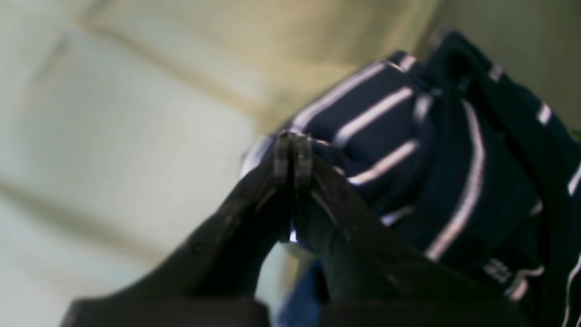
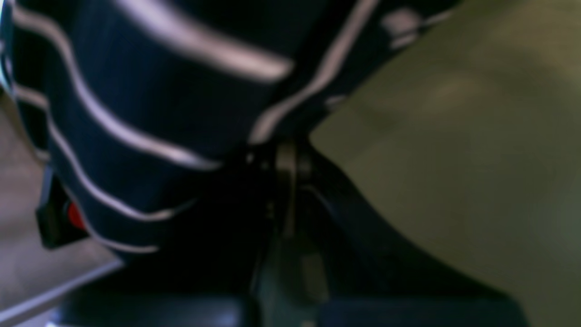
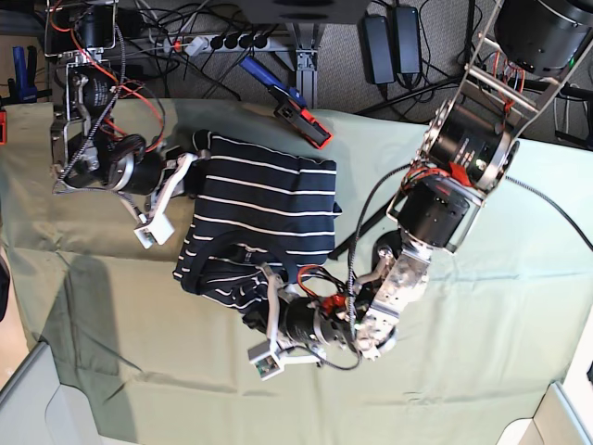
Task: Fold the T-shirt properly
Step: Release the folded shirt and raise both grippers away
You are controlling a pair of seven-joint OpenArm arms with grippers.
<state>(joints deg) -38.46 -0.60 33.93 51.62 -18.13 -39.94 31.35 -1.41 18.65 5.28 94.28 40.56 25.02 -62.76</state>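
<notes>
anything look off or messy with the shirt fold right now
Yes. The T-shirt is lopsided: its upper part lies flat, but the lower edge is bunched where the left gripper pinches it. The right gripper pinches the upper-left corner. It lies on the green cloth.

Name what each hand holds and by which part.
Both hold the striped T-shirt: left hand pinches a fabric edge, right hand a bunched fold; exact parts unclear.

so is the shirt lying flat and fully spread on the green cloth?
No: the T-shirt is bunched, part-folded, with both arms gripping its edges over the green cloth.
</notes>
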